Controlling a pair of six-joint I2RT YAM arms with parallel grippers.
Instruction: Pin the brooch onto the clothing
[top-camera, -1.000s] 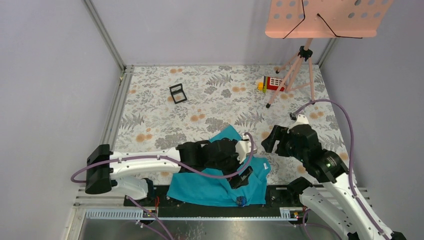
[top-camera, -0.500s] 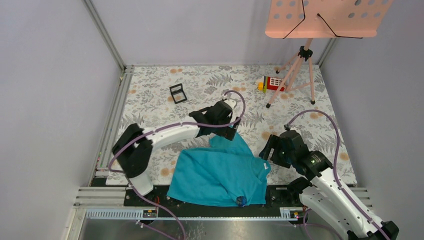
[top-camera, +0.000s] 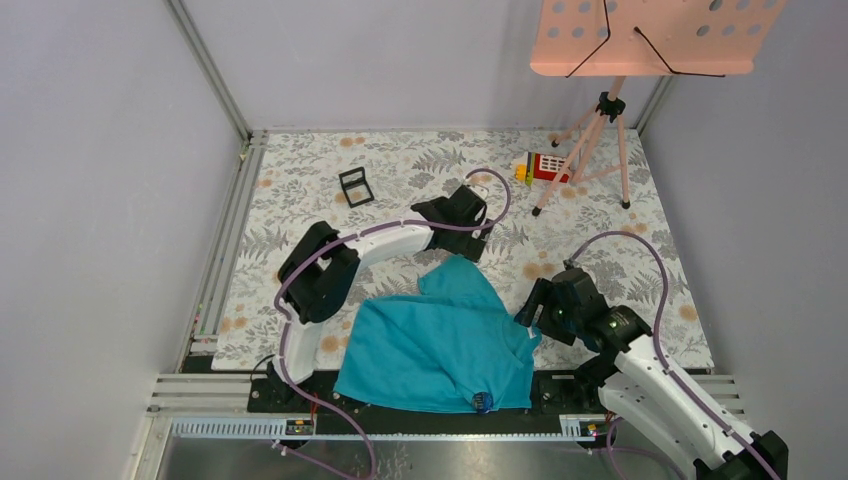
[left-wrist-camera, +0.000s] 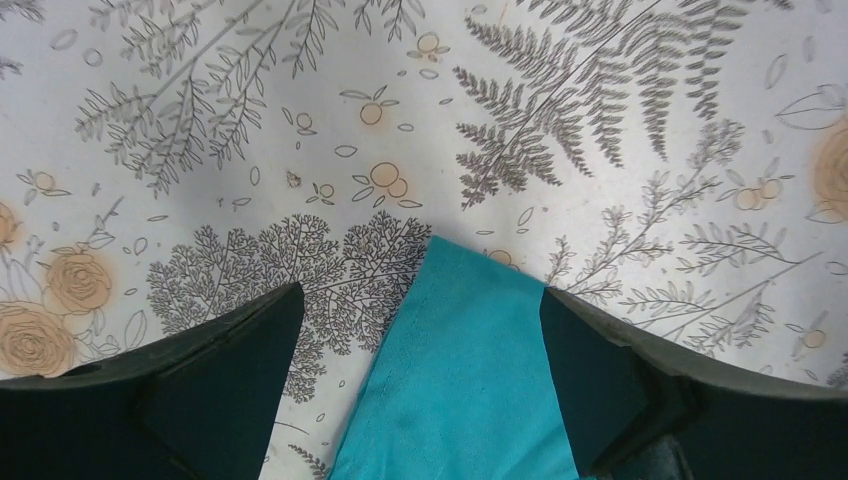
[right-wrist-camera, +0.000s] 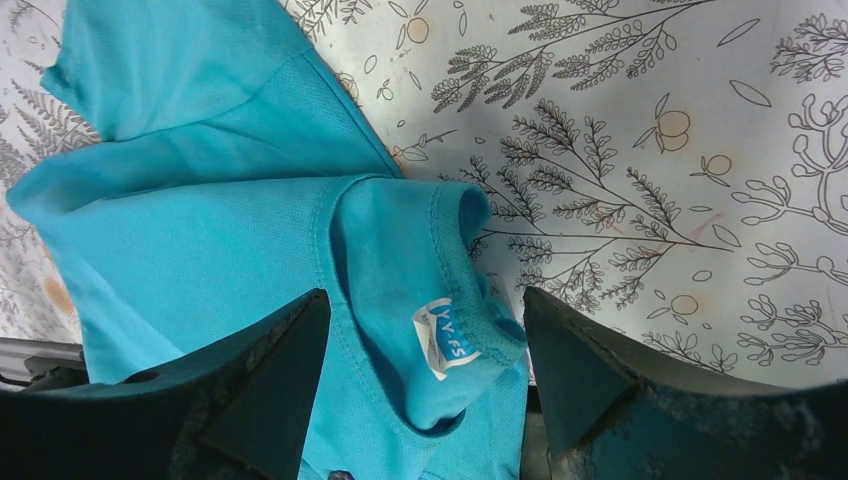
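- My left gripper (left-wrist-camera: 415, 345) hovers with its two fingers spread wide over the far sleeve tip of the teal short-sleeved crew-neck T-shirt (top-camera: 430, 345). The cloth lies between the fingers, and I see neither one pinching it.
- My right gripper (right-wrist-camera: 425, 350) is spread open too, above the T-shirt's collar on its right side. The small white neck label (right-wrist-camera: 445, 337) shows between the fingers.
- The tiny round dark-blue brooch (top-camera: 480, 402) sits at the T-shirt's near hem, toward its right corner. I cannot tell whether it is fastened to the cloth.
- The T-shirt lies rumpled on the floral-printed table cover (top-camera: 300, 200), its near hem overhanging the black rail.
- A small black square frame (top-camera: 355, 186) stands beyond the T-shirt to the far left, well apart from it.
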